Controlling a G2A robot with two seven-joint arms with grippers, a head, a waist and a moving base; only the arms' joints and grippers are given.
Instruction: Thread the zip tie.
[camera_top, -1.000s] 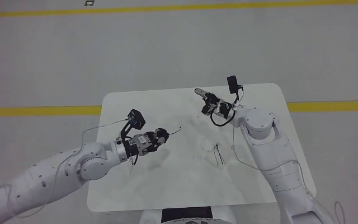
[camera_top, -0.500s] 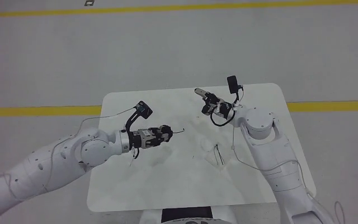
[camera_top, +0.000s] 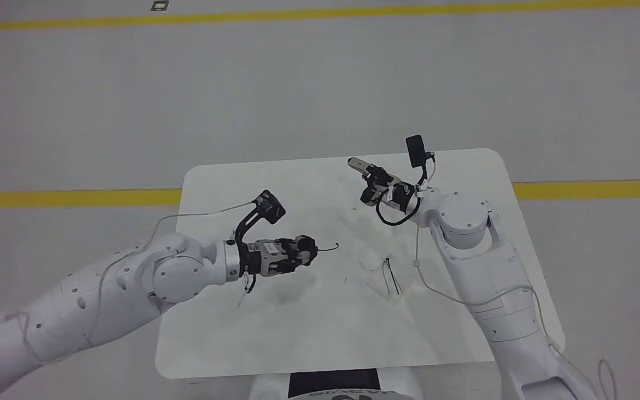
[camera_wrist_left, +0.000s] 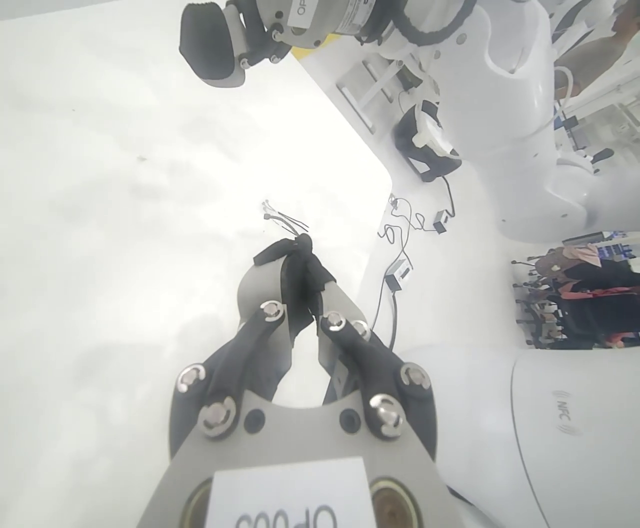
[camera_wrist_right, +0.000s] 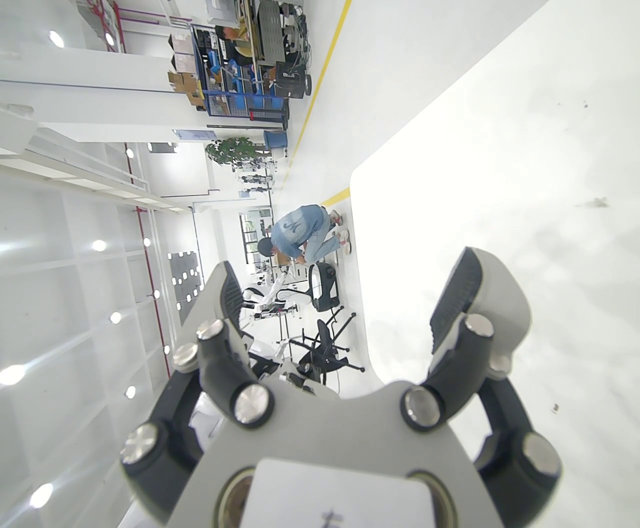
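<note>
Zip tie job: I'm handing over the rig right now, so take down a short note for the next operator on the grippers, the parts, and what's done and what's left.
Left gripper: shut on the zip tie, held over the middle of the table, free end pointing toward the right arm.
Right gripper: open and empty, over the far right part of the table.
Spare ties: lying loose on the table near the right arm.
Done: one tie is in hand.
Left: no loop is visible yet; the tail has to be fed through the head, probably with the right gripper's help.
</note>
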